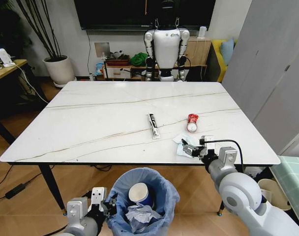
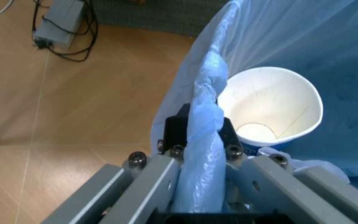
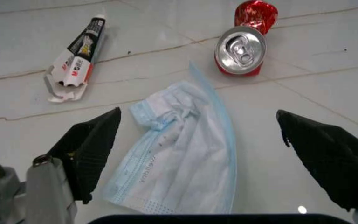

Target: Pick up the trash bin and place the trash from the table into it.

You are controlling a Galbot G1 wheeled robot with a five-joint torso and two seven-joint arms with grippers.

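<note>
The left tool (image 1: 101,202) is clamped on the rim of the bin (image 1: 162,183), its fingers pinching the blue bag's edge, and holds the bin just below the near edge of the surface (image 1: 90,118). Inside the bin, beside that tool, lie a paper cup (image 1: 138,192) and crumpled papers (image 1: 139,215). Farther right on the surface, a stick wrapper (image 1: 153,126) lies beyond and left of the right tool (image 1: 191,148). That tool hovers low with its fingers wide apart, straddling the pale mask (image 3: 182,154) directly under it. The crushed can (image 1: 192,123) lies just beyond it, slightly right. The step in hand appears to be picking up the mask. The next move likely calls for lowering onto the mask, closing on its limp fabric, then carrying it left and down over the bin.
</note>
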